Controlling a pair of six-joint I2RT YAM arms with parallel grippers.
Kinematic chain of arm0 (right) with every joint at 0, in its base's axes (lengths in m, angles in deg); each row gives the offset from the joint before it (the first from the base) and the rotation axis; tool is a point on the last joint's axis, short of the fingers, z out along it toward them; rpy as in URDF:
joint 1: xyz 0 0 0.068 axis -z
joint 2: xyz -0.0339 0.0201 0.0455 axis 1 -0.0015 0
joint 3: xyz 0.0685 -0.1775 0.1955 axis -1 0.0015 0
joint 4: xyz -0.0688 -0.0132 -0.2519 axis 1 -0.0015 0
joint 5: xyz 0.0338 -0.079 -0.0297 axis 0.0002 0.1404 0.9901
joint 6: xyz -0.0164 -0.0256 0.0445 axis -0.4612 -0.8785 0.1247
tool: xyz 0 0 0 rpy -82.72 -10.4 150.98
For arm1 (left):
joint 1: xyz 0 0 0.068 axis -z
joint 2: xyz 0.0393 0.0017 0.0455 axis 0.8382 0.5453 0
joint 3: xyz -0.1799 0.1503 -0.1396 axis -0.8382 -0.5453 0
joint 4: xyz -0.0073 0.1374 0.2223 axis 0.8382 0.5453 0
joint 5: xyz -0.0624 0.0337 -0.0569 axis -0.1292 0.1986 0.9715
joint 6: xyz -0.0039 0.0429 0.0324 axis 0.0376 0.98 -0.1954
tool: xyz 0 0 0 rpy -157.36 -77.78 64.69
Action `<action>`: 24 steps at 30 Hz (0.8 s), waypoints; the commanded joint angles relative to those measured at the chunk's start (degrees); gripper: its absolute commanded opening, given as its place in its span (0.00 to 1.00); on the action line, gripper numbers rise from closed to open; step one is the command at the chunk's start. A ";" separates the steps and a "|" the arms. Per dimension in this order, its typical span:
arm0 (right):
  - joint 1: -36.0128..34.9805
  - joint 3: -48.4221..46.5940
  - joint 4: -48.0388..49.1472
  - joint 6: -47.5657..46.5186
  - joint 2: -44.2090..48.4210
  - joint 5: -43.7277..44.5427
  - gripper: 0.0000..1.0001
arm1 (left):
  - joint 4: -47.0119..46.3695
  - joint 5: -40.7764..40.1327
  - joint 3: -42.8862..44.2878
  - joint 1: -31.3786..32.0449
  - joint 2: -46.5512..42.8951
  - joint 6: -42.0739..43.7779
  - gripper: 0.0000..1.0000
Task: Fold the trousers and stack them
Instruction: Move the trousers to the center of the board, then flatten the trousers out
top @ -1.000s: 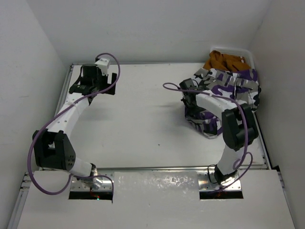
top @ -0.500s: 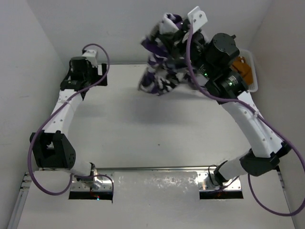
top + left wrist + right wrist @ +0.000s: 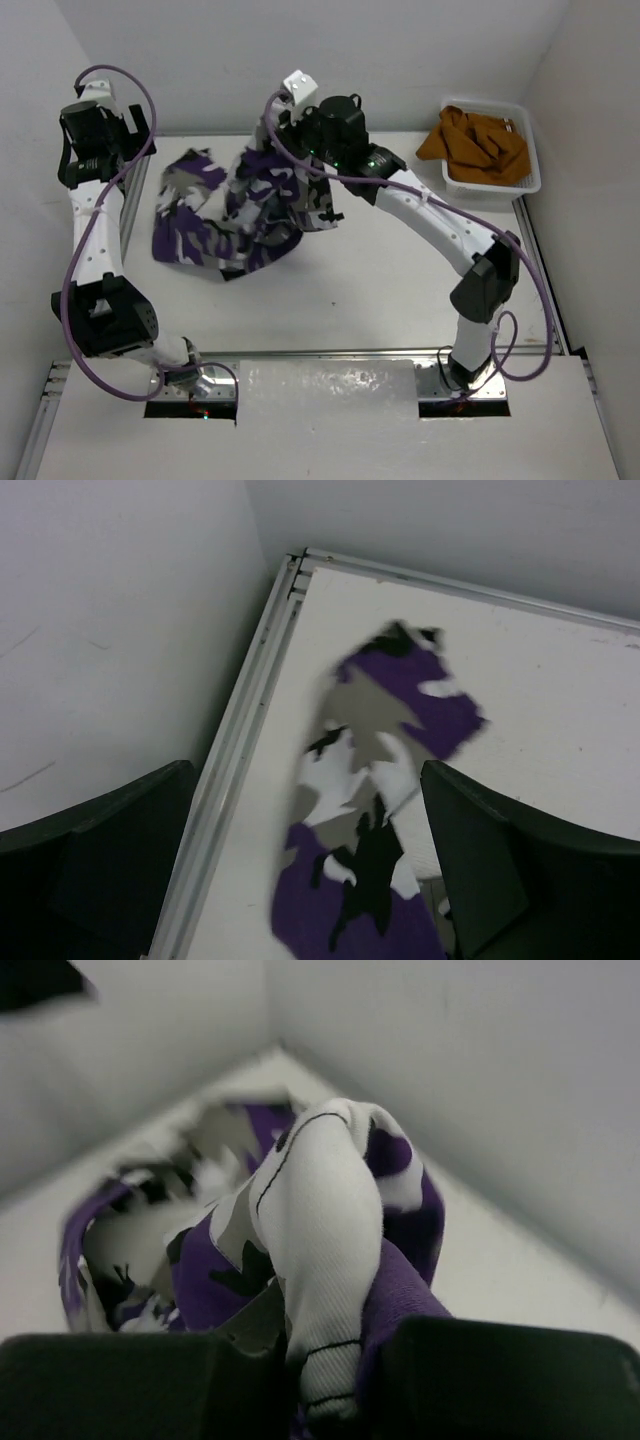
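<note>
Top external view: purple, white, grey and black camouflage fabric trousers [image 3: 235, 205] hang from the right gripper [image 3: 283, 128], which is clenched on a bunch at the white table's [image 3: 380, 270] 12 o'clock, and trail toward 9 o'clock. The left gripper [image 3: 308, 770], jaws wide and empty (the nearer arm), hovers above that loose leg end.

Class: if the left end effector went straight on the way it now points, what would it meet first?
Probably the wall: the open left end effector points out over the camouflage leg that lies on the table, though depth is unclear.
</note>
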 commanded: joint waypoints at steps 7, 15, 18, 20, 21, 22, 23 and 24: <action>18.70 -23.44 -36.35 8.26 -22.16 3.81 0.99 | 2.50 9.65 -1.18 0.31 2.39 8.46 0.90; 22.75 3.32 -26.05 17.40 -6.40 0.43 0.64 | 10.94 -1.49 -7.68 -0.39 6.34 16.91 0.94; 22.66 10.96 -28.60 17.83 -2.53 1.66 0.03 | 11.65 -2.21 -9.79 -3.72 7.84 17.36 0.95; 22.66 19.92 -24.84 20.03 0.10 -0.62 0.26 | 11.21 -1.42 -10.50 -6.98 10.03 16.83 0.95; 22.75 23.25 -20.74 21.52 0.72 -1.84 0.45 | 11.12 -1.50 -10.59 -8.20 10.99 16.39 0.95; 23.01 28.25 -18.78 24.32 0.99 -2.29 0.56 | 10.86 -2.64 -10.15 -8.48 13.35 16.30 0.95; 23.19 29.78 -17.20 25.65 0.99 -2.21 0.66 | 10.77 -3.52 -9.71 -8.65 14.68 15.86 0.96; 23.54 30.84 -16.05 26.97 0.04 -1.95 0.69 | 10.59 -3.87 -9.36 -8.92 15.91 15.25 0.96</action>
